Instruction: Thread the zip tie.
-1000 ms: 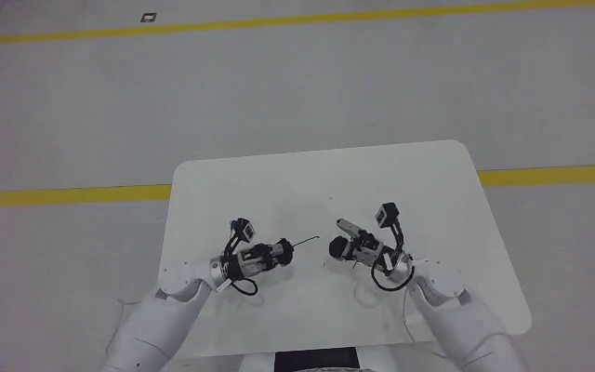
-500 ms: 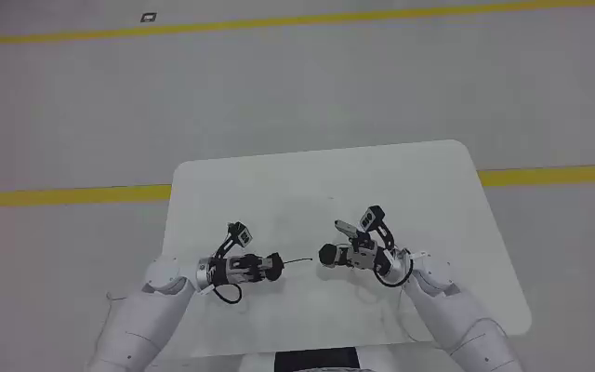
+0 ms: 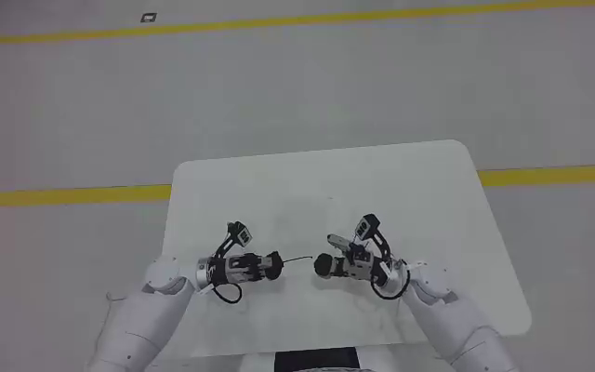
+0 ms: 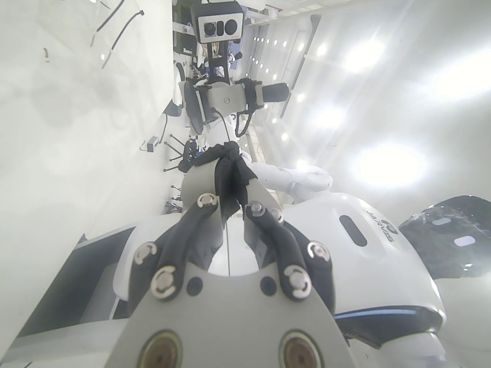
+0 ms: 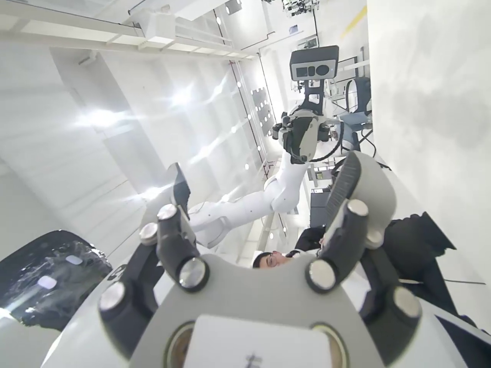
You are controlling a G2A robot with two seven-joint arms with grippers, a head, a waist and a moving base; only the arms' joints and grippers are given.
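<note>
Table: a white table (image 3: 418,186), with both arms low over the side nearest the robot, their grippers pointing at each other.
Left gripper: the left gripper (image 3: 277,263) has its fingers (image 4: 199,181) pressed together, with black padding bunched at the tips. They pinch one end of the zip tie.
Zip tie: the zip tie (image 3: 297,259) is a thin black strip. It sticks out from the left gripper towards the right one, and its free tip hangs in the air just short of it. Which end is the head cannot be told.
Right gripper: the right gripper (image 3: 322,265) has its fingers (image 5: 356,181) spread wide, holding nothing.
Step in hand: probably passing the free tip to the right gripper, so the strip can be bent round and fed through its own head.
Doing it well: the strip looks thin and springy. The right fingers should likely close near the tip, flat against its broad side, with the left grip firm, so the strip neither twists nor flicks away.
</note>
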